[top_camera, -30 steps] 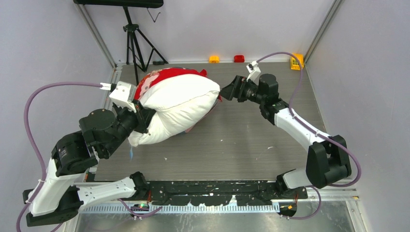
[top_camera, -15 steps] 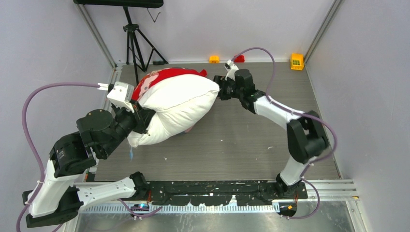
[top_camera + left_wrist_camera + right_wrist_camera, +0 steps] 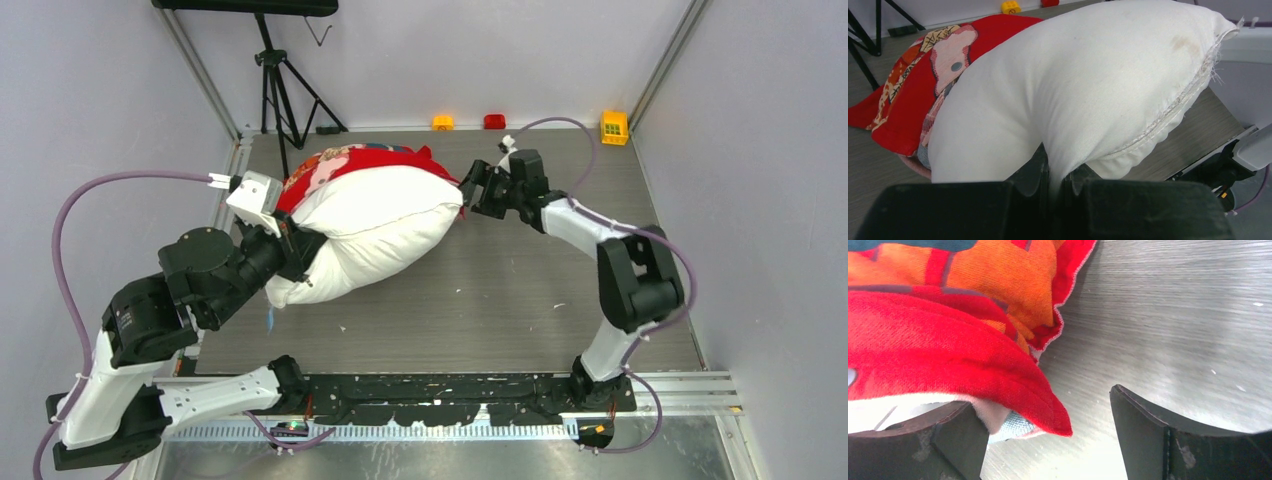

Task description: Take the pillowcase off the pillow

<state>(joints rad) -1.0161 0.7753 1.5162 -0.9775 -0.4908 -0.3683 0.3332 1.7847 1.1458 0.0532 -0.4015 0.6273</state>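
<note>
Mid-strip, I'd say: most of the pillow (image 3: 375, 225) is already bare, and the pillowcase (image 3: 350, 160) is bunched along its far side and wraps under the right-hand end. The left gripper (image 3: 300, 245) is clamped on a pinch of the pillow's white fabric at the near-left end; the left wrist view shows both fingers (image 3: 1033, 170) squeezed tight on a fold of the pillow (image 3: 1098, 85), with the pillowcase (image 3: 908, 95) slumped behind it. The right gripper (image 3: 470, 190) sits at the far-right end with jaws wide apart and holding nothing. Up close, the right gripper (image 3: 1048, 435) has the red corner of the pillowcase (image 3: 948, 355) poking into the gap and resting against its left finger. Next move, as I read it: close the right on that red corner, then pull away to the far right while the left anchors the pillow or drags it the opposite way. Watch the pale layer under the red hem. I can't tell whether it's lining or pillow, and pinching both would stall the pull. The pillow's long axis runs diagonally across the table (image 3: 520, 300), from the near-left end at the left gripper to the far-right end at the right one. It's humped in the middle and its left end is held up off the table. The cover's remaining hold looks to be at that far-right end.
</note>
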